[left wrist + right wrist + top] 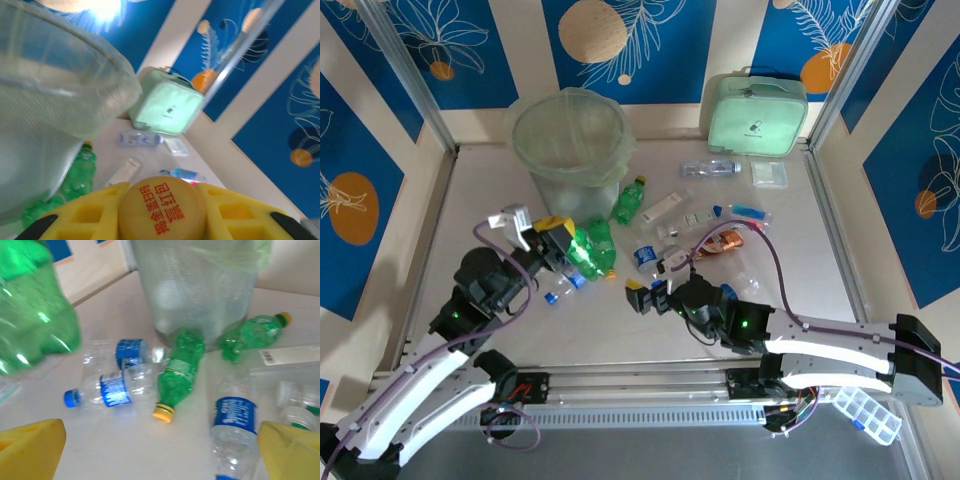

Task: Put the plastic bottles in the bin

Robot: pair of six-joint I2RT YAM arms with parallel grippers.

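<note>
My left gripper is shut on the yellow cap of a green bottle, held above the table just in front of the bin, a round translucent bucket with a pale green liner. Seen from the right wrist, that bottle's green body hangs at the upper left. My right gripper is open over bare table. Ahead of it lie a green bottle, two clear blue-labelled bottles and another clear one. A further green bottle rests against the bin's foot.
A mint-green zipped case stands at the back right, with a clear bottle and a small packet before it. White boxes, an orange wrapper and other small items litter the middle.
</note>
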